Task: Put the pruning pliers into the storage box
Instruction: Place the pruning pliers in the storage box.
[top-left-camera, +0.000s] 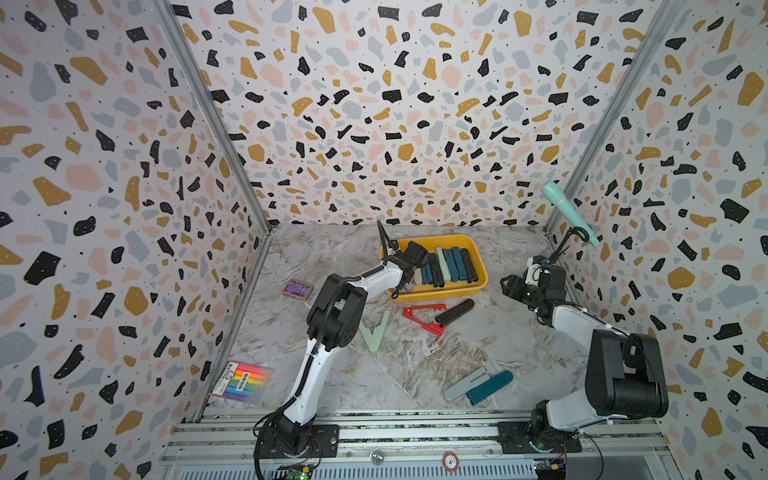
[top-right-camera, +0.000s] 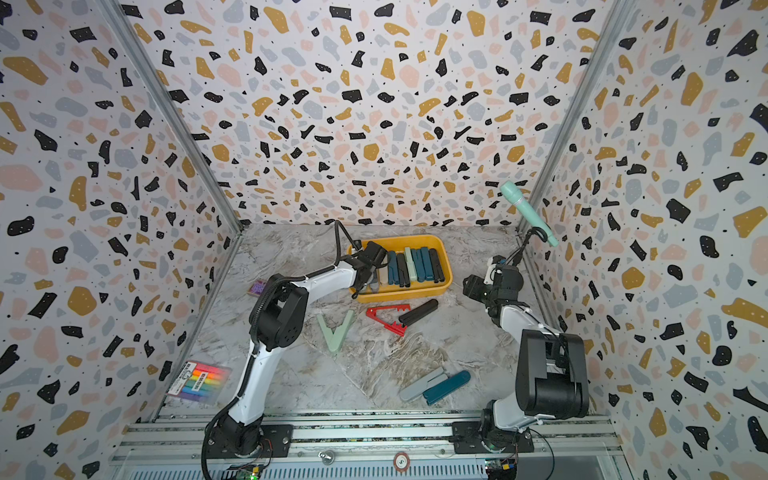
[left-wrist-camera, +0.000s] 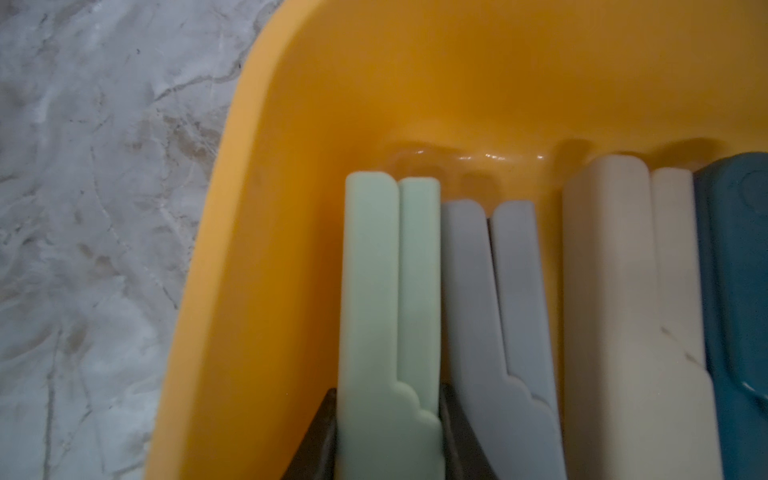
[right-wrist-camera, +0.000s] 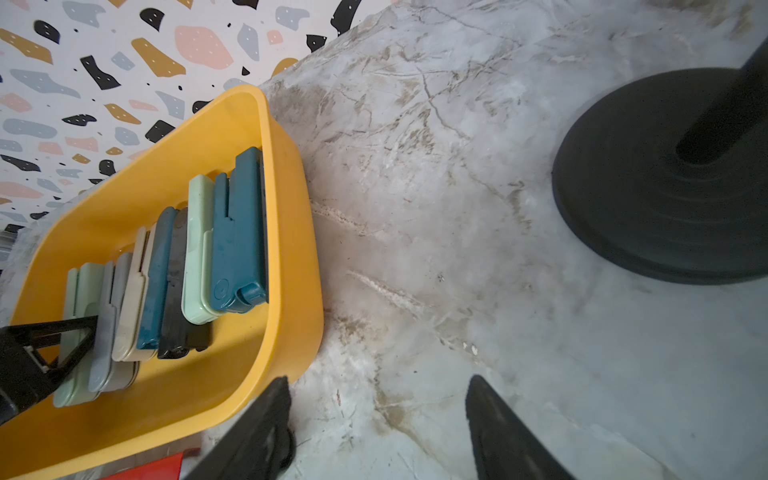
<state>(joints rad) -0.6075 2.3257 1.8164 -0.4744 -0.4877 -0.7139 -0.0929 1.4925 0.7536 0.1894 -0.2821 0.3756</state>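
The yellow storage box (top-left-camera: 436, 296) sits at the back of the marble table and holds a row of several closed pruning pliers (top-left-camera: 451, 266). My left gripper (left-wrist-camera: 388, 415) reaches into the box's left end, shut on a mint pair (left-wrist-camera: 386, 311) that stands beside a grey pair (left-wrist-camera: 494, 299) and a beige pair (left-wrist-camera: 623, 311). Loose on the table lie an open mint pair (top-left-camera: 376, 332), an open red pair (top-left-camera: 424, 318), a black pair (top-left-camera: 455, 311), a grey pair (top-left-camera: 465, 384) and a teal pair (top-left-camera: 490, 386). My right gripper (right-wrist-camera: 378, 399) hovers open and empty, right of the box.
A mint microphone (top-left-camera: 567, 210) on a black stand with a round base (right-wrist-camera: 665, 178) occupies the back right corner. A purple card box (top-left-camera: 297, 289) lies left of the left arm, and a marker pack (top-left-camera: 243, 382) at the front left. Patterned walls enclose three sides.
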